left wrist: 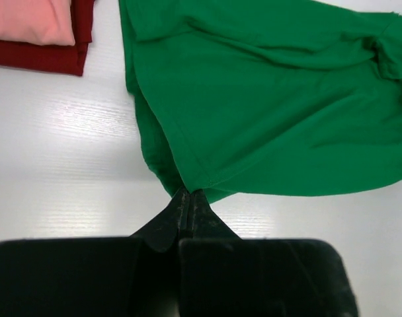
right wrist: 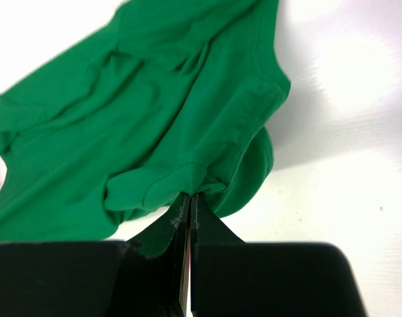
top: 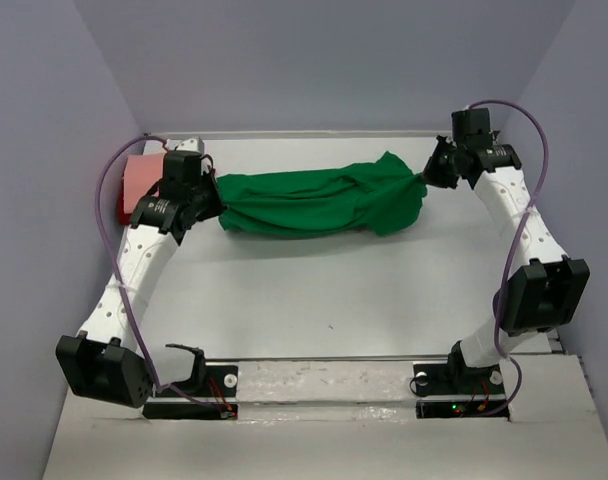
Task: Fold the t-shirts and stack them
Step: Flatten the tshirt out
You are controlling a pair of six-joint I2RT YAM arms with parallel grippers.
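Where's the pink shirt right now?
The pink shirt lies on the dark red shirt at the far left corner of the table, just beyond the left claw and left of the green shirt.

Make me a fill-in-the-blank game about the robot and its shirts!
The left gripper and right gripper pinch the green t-shirt: that makes ____ grippers.
The salmon pink t-shirt lies on ____ of the dark red t-shirt.
Those two folded t-shirts lie nearer the ____ gripper.
Missing words: two, top, left.
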